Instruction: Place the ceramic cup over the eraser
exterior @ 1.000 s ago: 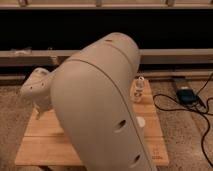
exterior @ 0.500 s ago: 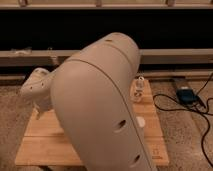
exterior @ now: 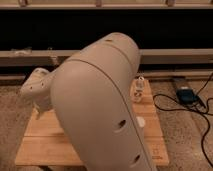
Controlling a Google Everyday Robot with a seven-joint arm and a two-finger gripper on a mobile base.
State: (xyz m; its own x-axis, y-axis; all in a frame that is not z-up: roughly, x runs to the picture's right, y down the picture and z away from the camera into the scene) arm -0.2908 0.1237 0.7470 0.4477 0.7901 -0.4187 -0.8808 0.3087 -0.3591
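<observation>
Ceramic cup, eraser: neither visible, presumably hidden behind bulky beige arm link (exterior: 95,105) filling centre. Gripper: partly visible just left of same link, likely over wooden table (exterior: 40,145); its state cannot be told. Small clear jar (exterior: 140,89) stands at table's far right. 1 whitish round bit (exterior: 141,121) peeks beside link, identity unclear. Advice: find eraser first, lower cup mouth-down, centred, slowly.
</observation>
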